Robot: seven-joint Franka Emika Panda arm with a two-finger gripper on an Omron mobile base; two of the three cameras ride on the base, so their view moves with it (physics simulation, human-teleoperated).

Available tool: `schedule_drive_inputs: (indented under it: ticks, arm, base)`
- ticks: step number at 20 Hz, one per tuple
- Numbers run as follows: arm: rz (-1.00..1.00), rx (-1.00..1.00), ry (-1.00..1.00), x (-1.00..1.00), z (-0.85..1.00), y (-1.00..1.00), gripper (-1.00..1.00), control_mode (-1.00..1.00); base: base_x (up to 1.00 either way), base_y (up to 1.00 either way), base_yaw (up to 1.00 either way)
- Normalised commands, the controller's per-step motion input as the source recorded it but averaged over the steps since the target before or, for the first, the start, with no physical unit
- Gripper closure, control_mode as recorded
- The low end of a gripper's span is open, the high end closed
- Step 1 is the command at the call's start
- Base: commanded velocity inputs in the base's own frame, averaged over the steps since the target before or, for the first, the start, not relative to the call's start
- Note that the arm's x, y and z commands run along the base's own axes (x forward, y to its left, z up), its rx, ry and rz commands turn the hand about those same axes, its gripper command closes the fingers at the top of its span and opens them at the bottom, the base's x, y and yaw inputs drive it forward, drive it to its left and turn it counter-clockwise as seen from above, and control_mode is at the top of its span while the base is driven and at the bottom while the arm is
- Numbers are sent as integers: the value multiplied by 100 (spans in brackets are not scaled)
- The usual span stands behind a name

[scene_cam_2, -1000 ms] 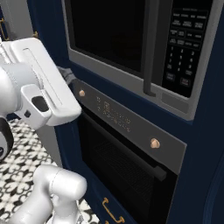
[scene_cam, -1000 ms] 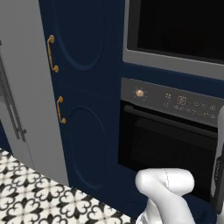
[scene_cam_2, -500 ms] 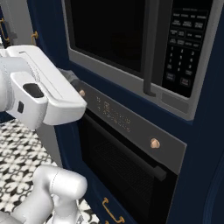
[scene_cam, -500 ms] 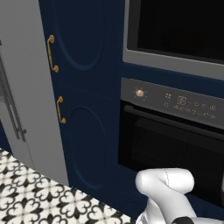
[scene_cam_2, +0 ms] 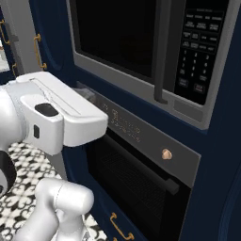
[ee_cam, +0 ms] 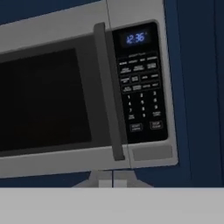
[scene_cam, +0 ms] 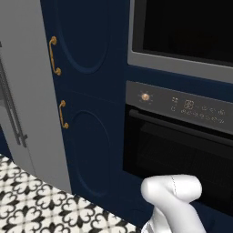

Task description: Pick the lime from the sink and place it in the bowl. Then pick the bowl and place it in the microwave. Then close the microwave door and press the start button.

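Microwave door (ee_cam: 48,100) looks shut – its black glass sits flush in the grey frame of the microwave (scene_cam_2: 141,77), and the vertical handle (ee_cam: 109,92) lies flat next to the keypad (ee_cam: 141,87). So, judging from that alone, the lime-into-bowl and bowl-into-microwave steps are prob. done, though neither lime nor bowl can be seen here and the glass is too dark to check inside. What's left, as I read it: 1 step – pressing start.

Display at the top of the keypad glows blue w/ digits. The 2 larger keys at the bottom row of the pad (ee_cam: 145,126) are likely start/stop, but labels are too small to read, so can't say which is which.

Gripper (ee_cam: 113,183): the 2 finger tips sit together at the bottom of the hand view, nothing between them – closed, empty. That suits a poke at a button.

Relative position: in the hand view the keypad sits above and to the right of the tips, well apart, w/ the microwave's lower frame edge between them. The hand looks at the microwave front slightly rolled. In the right base view the arm's big white link (scene_cam_2: 56,113) hangs in front of the wall oven's control strip (scene_cam_2: 141,136), below the microwave – so the hand would need to go up and toward the pad.
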Motion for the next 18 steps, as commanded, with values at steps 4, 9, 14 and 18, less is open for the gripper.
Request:
schedule_drive_inputs:
  ticks: [4,9,14,18]
  arm:
    - [0,-13,-14,51,-47,-30,100,-100]
    - [0,0,-3,72,-8,-30,100,-100]
    - [0,1,0,18,0,-63,100,-100]
    - [0,0,-2,-5,1,-31,100,-100]
  base:
    - [0,0,0]
    - [0,0,0]
    - [0,0,0]
    - [0,0,0]
